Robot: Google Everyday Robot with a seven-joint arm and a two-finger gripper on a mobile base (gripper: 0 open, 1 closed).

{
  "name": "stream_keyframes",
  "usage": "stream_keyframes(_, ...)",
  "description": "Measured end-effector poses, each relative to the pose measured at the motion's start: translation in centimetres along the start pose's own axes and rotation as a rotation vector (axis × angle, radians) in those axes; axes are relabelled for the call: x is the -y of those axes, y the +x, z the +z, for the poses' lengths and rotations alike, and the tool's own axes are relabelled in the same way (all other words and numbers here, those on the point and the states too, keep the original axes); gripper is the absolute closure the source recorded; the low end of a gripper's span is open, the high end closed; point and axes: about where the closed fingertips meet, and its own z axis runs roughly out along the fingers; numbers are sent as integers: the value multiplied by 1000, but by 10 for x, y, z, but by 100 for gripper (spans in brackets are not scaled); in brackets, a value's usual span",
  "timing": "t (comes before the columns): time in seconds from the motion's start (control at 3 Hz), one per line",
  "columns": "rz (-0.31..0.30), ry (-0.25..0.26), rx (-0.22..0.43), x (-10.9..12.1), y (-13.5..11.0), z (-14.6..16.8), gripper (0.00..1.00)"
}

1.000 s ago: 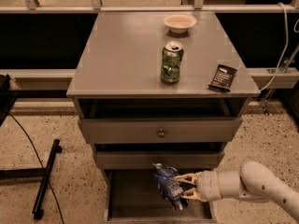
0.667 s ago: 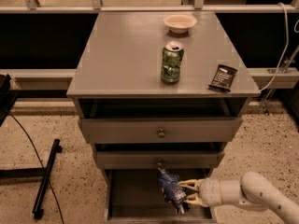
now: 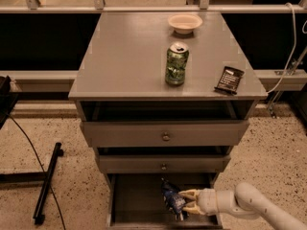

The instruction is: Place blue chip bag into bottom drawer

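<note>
1. Gripper [image 3: 186,201] held blue chip bag [image 3: 171,199] within open bottom drawer [image 3: 136,195], 6 o'clock from green can [image 3: 176,63].
2. Judged best: settle bag on drawer floor before releasing, then withdraw toward 4 o'clock.

No lettering, brand or number can be read anywhere. The gripper [image 3: 183,201] reaches from the right over the open bottom drawer [image 3: 136,202], its fingers clasped on the blue chip bag [image 3: 171,198], whose print is illegible. Well above the gripper on the cabinet top, the green can [image 3: 176,64] shows only a mottled pattern. Up and to the gripper's right, the black packet [image 3: 229,79] bears pale marks too faint to make out.
</note>
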Motion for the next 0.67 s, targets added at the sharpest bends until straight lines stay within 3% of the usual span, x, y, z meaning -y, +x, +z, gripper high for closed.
stream_keyframes(0.33,107,-6,-42,3,34,18,62)
stream_keyframes(0.67,169,2,-56,12,45,27,31)
